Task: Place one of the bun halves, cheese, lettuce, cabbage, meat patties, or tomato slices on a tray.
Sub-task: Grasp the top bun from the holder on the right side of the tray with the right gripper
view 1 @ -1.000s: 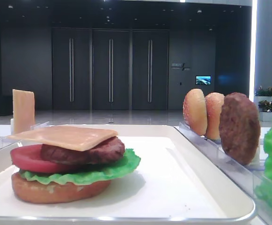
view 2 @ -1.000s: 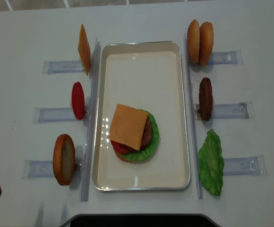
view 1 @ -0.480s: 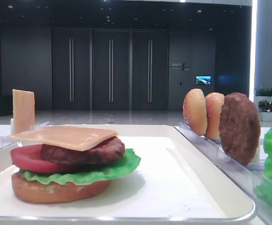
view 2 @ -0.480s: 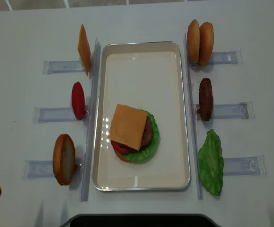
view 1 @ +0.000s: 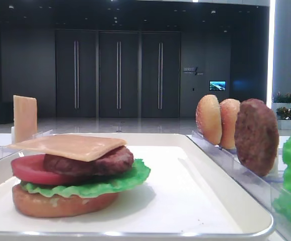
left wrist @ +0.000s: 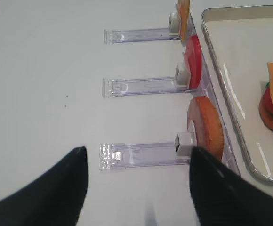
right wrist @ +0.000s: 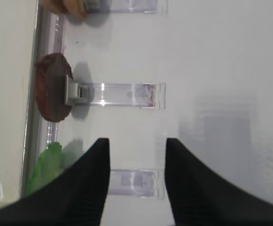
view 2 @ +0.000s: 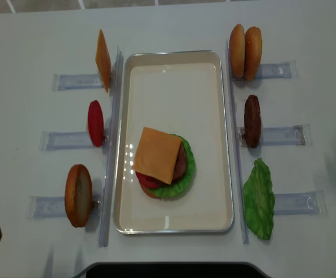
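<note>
the white tray (view 2: 174, 223) lies in the middle of the pale worktop (view 2: 35, 35). on it, toward its near end, sits a stack: a flat bun bottom (view 1: 60, 205), lettuce (view 1: 130, 179), a tomato slice (view 1: 27, 169), a meat patty (view 1: 93, 163) and a cheese slice (view 2: 157, 154) on top, turned at an angle.

left of the tray, standing on edge in clear racks (left wrist: 136, 154), are another cheese slice (view 2: 103, 60), a red tomato slice (view 2: 95, 123) and a speckled bun half (view 2: 79, 194). right of the tray stand two bun halves (view 2: 245, 51) side by side, a meat patty (view 2: 252, 120), and a loose lettuce leaf (view 2: 259, 198).

the right claw (right wrist: 137, 181) hangs over bare worktop on the outer right side, its two dark fingers (right wrist: 92, 188) a moderate gap apart with nothing between them. from its own camera the rack of the meat patty (right wrist: 52, 92) is just ahead, the patty itself off to the upper left, well apart from the fingers; the green leaf (right wrist: 47, 165) shows near the left finger, not touching.

the left claw (left wrist: 136, 188) hovers over the worktop at the near left, its fingers (left wrist: 56, 188) spread wide and empty. the speckled bun half (left wrist: 204, 127) stands just ahead, near the right-hand finger in that view, apart from it.
</note>
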Robot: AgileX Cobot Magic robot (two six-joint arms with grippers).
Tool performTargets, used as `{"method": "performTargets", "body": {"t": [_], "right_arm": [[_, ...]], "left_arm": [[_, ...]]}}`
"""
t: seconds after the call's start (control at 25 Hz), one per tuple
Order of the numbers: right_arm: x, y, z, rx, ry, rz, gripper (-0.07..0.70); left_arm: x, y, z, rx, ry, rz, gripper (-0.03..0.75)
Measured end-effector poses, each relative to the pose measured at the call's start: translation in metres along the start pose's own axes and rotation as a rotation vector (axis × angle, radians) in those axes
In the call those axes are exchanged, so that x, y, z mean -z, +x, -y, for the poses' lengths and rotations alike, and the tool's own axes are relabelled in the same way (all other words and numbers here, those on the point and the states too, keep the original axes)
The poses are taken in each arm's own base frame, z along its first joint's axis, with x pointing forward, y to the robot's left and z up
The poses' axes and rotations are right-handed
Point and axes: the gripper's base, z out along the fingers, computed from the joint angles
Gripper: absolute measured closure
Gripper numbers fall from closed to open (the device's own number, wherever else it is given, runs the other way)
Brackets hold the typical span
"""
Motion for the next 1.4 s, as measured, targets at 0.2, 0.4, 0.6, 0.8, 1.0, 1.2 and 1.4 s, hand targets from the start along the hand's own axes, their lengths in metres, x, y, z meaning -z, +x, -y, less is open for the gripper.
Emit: {"method": "performTargets", "body": {"t": [0.2, 0.4, 0.6, 0.8, 1.0, 1.2, 1.4], "right_arm": [[-0.025, -0.054, 0.002, 0.000, -0.002, -0.085, 0.358], [-0.054, -0.098, 0.004, 0.003, -0.004, -0.137, 0.358], [-0.071, -0.134, 0.006, 0.010, -0.002, -0.111, 0.358], [-0.086, -0.154, 0.009, 0.020, 0.013, -0.101, 0.354], [-0.091, -0.156, 0.006, 0.022, 0.000, -0.107, 0.307], [-0.095, -0.153, -0.029, 0.054, -0.076, -0.121, 0.280], [-0.109, -0.148, -0.077, 0.104, -0.145, -0.129, 0.237]], "left_arm": [[0.000, 0.000, 0.000, 0.000, 0.000, 0.000, 0.199], [0.000, 0.000, 0.000, 0.000, 0.000, 0.000, 0.199], [0.000, 0.000, 0.000, 0.000, 0.000, 0.000, 0.199], [0.000, 0.000, 0.000, 0.000, 0.000, 0.000, 0.199], [0.000, 0.000, 0.000, 0.000, 0.000, 0.000, 0.199], [0.000, 0.000, 0.000, 0.000, 0.000, 0.000, 0.199], [0.000, 0.000, 0.000, 0.000, 0.000, 0.000, 0.199]]}}
